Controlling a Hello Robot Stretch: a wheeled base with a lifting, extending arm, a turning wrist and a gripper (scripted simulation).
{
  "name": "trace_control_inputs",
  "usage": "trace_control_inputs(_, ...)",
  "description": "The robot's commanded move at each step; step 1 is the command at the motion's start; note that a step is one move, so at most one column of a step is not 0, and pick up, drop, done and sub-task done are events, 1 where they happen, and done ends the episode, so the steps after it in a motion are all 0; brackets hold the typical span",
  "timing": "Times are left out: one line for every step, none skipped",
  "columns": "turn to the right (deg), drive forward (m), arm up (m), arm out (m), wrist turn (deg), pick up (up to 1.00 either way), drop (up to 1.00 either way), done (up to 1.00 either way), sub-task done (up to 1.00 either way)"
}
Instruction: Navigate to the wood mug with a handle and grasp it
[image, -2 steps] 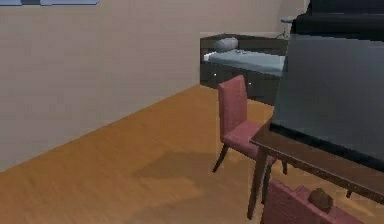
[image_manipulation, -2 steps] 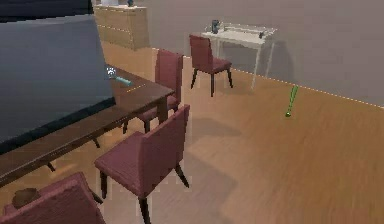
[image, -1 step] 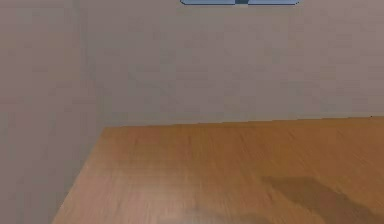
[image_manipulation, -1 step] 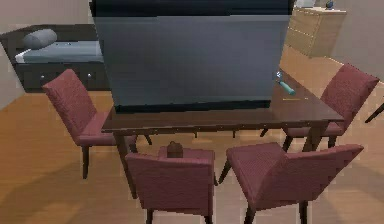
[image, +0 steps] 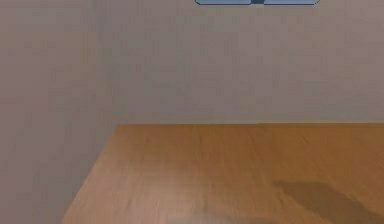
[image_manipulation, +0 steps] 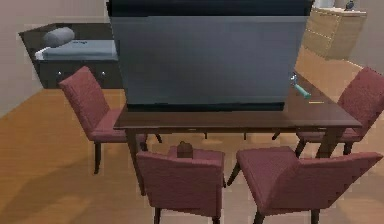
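Arm side view: a small brown object (image_manipulation: 184, 150), likely the mug, sits on a red chair's seat behind the backrest, which could block the reach; the gripper's state cannot be told.

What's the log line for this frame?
target: small brown object on red chair's seat | beside: large dark screen, red chairs | forward: wall, wood floor

Camera's basically staring at a plain greyish wall (image: 230, 70), wood floor (image: 180, 160) stretching below, blue-grey thing (image: 257, 3) poking in up top.
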Motion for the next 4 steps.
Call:
trace_control_inputs(0.0,0.45,0.0,0.0,0.0,0.0,0.0,0.0,0.0)
trace_control_inputs(45.0,0.0,0.0,0.0,0.0,0.0,0.0,0.0,0.0)
trace_control_inputs(3.0,0.0,0.0,0.0,0.0,0.0,0.0,0.0,0.0)
trace_control_inputs(0.0,0.4,0.0,0.0,0.0,0.0,0.0,0.0,0.0)
